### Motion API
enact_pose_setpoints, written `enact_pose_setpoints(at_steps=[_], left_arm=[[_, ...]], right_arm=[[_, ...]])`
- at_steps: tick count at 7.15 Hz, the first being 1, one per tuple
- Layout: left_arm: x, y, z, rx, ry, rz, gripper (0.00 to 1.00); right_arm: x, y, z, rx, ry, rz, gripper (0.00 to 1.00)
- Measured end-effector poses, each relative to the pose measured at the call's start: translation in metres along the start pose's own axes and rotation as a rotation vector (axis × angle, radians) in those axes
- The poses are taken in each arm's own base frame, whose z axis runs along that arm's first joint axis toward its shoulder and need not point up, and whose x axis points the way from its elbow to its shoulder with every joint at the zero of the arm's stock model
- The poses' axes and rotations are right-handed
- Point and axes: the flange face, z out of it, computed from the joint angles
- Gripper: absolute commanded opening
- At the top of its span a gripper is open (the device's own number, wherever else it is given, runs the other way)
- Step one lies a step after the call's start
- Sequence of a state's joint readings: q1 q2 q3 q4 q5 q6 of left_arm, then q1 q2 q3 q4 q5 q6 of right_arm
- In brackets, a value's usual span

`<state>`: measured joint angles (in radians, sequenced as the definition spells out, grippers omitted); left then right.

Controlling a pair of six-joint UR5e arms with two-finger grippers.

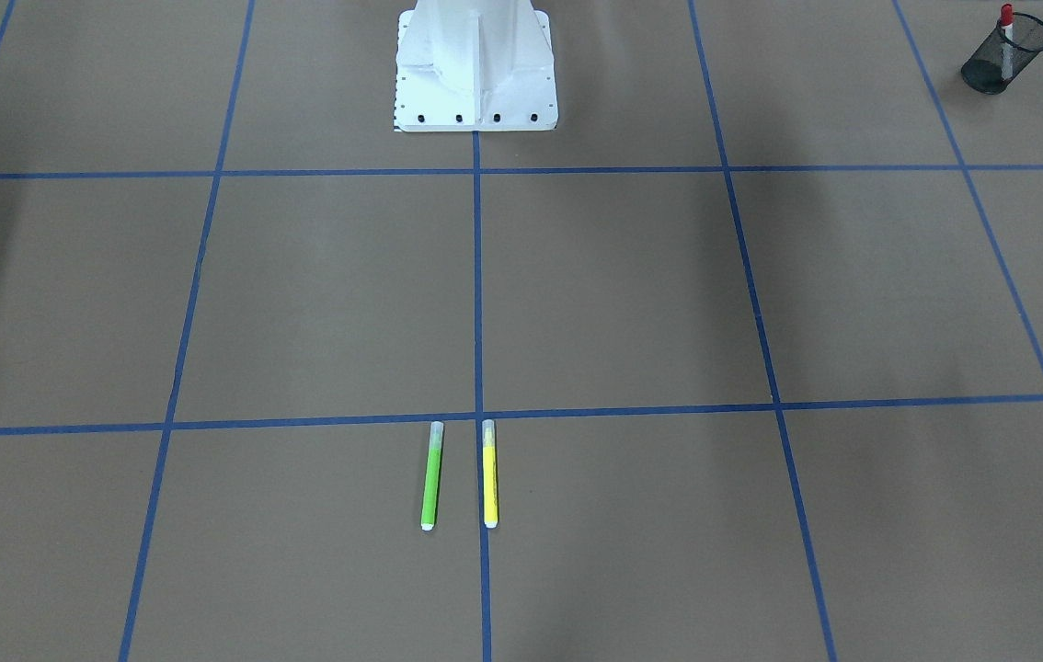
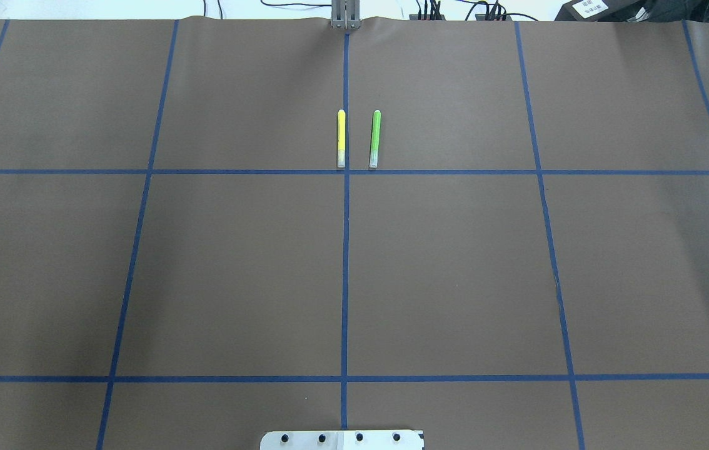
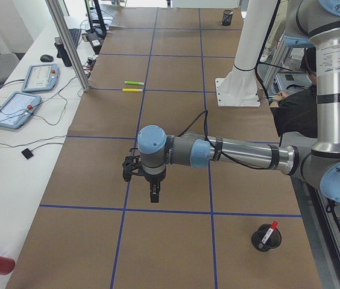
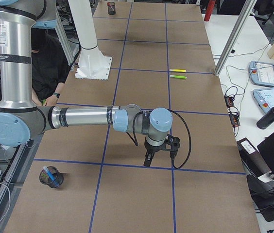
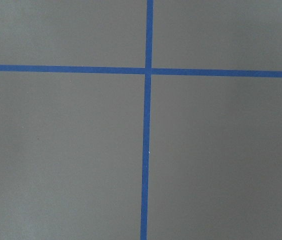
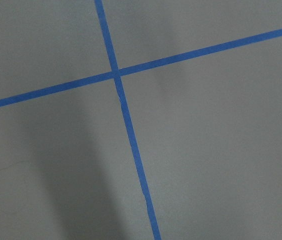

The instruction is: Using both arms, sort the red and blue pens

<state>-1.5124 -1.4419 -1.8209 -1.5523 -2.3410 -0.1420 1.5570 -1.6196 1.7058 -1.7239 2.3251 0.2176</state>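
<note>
The red pen stands cap-up in a black mesh cup at the table's corner on my left side; the exterior left view shows the same red pen in its cup. The blue pen leans in another mesh cup on my right side. My left gripper hangs over a tape line, away from its cup. My right gripper hangs likewise. Whether either is open or shut I cannot tell. Both wrist views show only brown table and blue tape.
A green marker and a yellow marker lie side by side near the centre line, far from the white pedestal base. Blue tape divides the brown table. A person in dark clothing sits beside the robot.
</note>
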Motion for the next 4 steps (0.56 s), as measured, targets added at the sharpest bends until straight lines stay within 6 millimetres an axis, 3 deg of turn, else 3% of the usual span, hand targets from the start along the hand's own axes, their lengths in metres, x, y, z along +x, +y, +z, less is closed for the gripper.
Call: enact_pose_setpoints(at_steps=[4], left_arm=[[0.0081,0.0012,-0.0054,0.006,0.032,0.011,1.0]], right_arm=[[-0.0017,-0.0011,-0.0016,0.004,0.0,0.0,1.0]])
